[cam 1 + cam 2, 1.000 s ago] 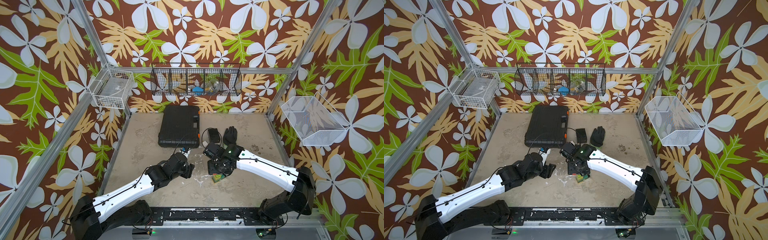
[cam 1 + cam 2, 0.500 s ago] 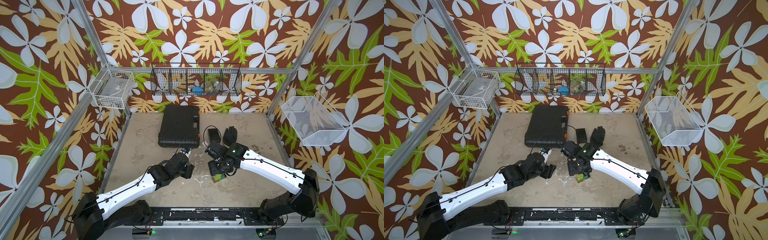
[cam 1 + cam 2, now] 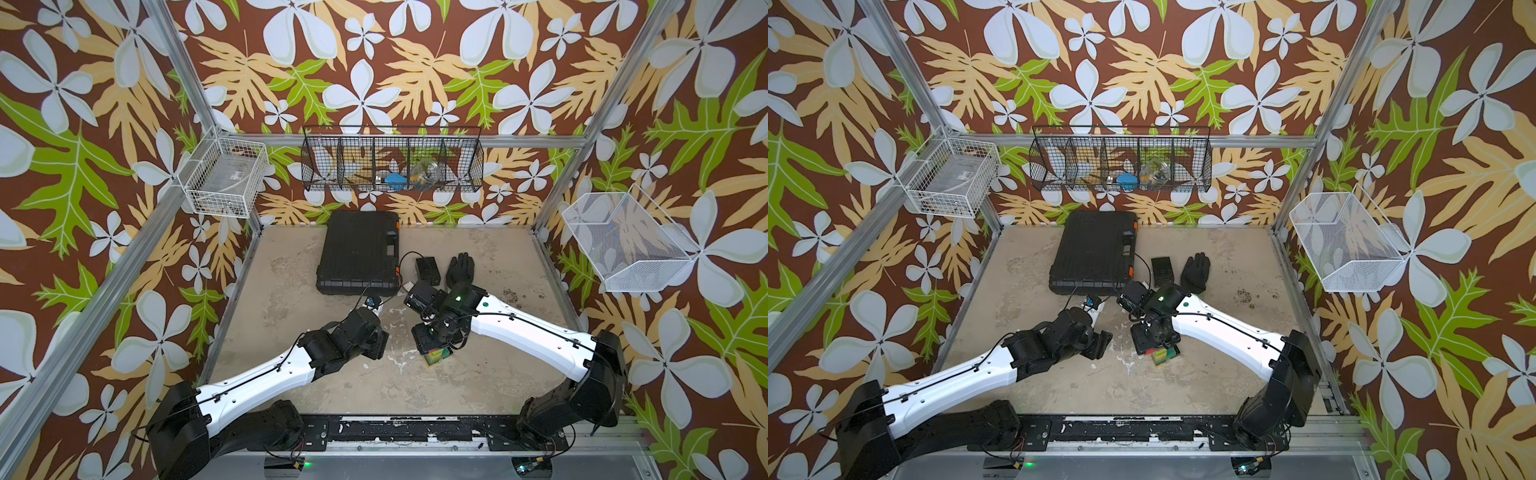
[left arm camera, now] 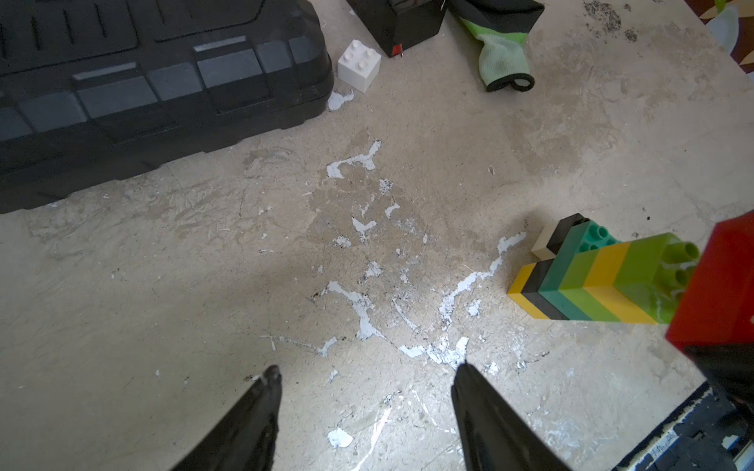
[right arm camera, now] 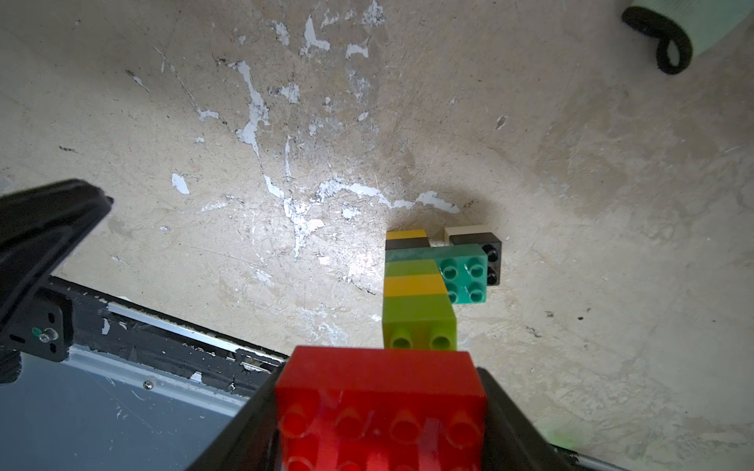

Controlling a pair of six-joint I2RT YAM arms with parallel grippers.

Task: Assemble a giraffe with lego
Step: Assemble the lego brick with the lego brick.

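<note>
1. Red brick [image 5: 379, 391]: clamped by its two short ends between the jaws of the right gripper [image 5: 377, 428], studs towards the wrist camera.
2. Giraffe [image 5: 416, 293]: part-built and upright on the table [image 4: 408, 163]. One leg is yellow under black and the other white under black. A dark green body spans both, with a lime, yellow and lime neck stacked at one end.
3. Relation: the red brick sits at the top of the neck, and two lime studs show beyond its edge. Whether it touches those studs cannot be told. In both top views the right gripper hangs directly over the giraffe [image 3: 436, 356], hiding most of it.
4. Left gripper [image 4: 367, 371]: jaws spread wide and empty over bare table, well apart from the giraffe.
5. White brick [image 4: 359, 65]: loose on the table, just beside the black case [image 4: 143, 81] and the small black box [image 4: 400, 20]. A glove [image 4: 497, 53] lies near.
</note>
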